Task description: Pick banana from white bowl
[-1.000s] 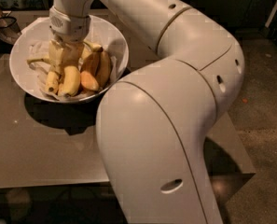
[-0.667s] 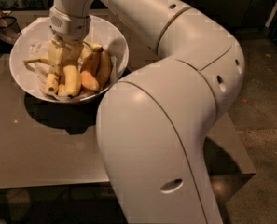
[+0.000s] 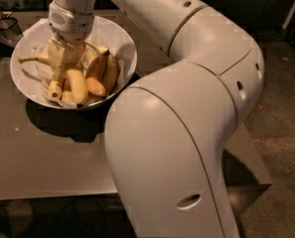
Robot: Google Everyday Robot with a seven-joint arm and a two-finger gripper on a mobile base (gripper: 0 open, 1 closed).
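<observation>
The white bowl (image 3: 123, 41) stands at the table's far left, lined with crumpled white paper and holding several bananas. My gripper (image 3: 62, 69) reaches straight down into the bowl's left half, among the fruit. The banana (image 3: 32, 59) shows its long thin stem, which sticks out to the left from under the gripper. Its body is partly hidden behind the gripper, with the lower end showing below. A slimmer yellow banana (image 3: 77, 86) and an orange-tinged banana (image 3: 95, 86) lie just right of the gripper.
The bowl rests on a grey-brown table (image 3: 47, 152). My arm's large white body (image 3: 172, 148) fills the centre and right and covers the table's right part. A dark object (image 3: 0, 26) sits beyond the table's far left corner.
</observation>
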